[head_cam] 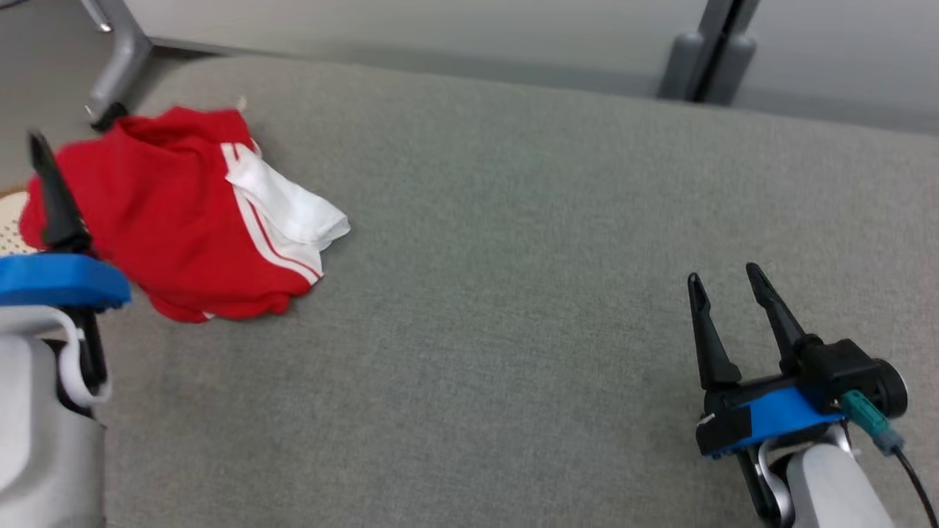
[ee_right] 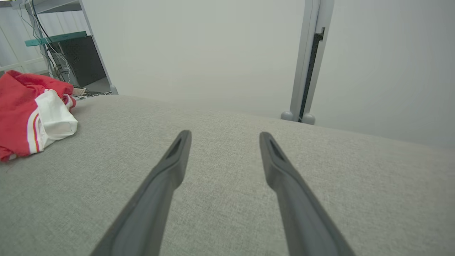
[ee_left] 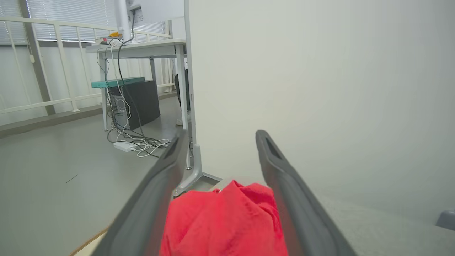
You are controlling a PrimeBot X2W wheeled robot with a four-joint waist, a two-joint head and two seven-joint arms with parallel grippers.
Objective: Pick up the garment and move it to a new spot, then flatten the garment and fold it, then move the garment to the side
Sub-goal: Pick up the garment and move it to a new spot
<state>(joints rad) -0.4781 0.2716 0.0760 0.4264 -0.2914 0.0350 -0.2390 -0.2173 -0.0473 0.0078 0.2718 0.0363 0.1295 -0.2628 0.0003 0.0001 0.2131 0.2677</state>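
Note:
A crumpled red garment (head_cam: 176,220) with white stripes and a white panel lies near the far left corner of the grey fabric surface (head_cam: 513,257). My left gripper (ee_left: 221,136) hovers at the garment's left end, open, and the red cloth (ee_left: 224,220) shows low between its two fingers without being pinched. In the head view one dark left finger (head_cam: 55,205) stands in front of the garment. My right gripper (head_cam: 725,277) rests open over bare fabric at the lower right, far from the garment (ee_right: 25,113). Nothing is between the right gripper (ee_right: 224,136) fingers.
A pale partition wall runs along the far edge, with a grey foot (head_cam: 117,66) behind the garment and a post (head_cam: 708,51) at the back right. Beyond the surface's left edge is floor, with a desk (ee_left: 142,49), a computer tower and loose cables.

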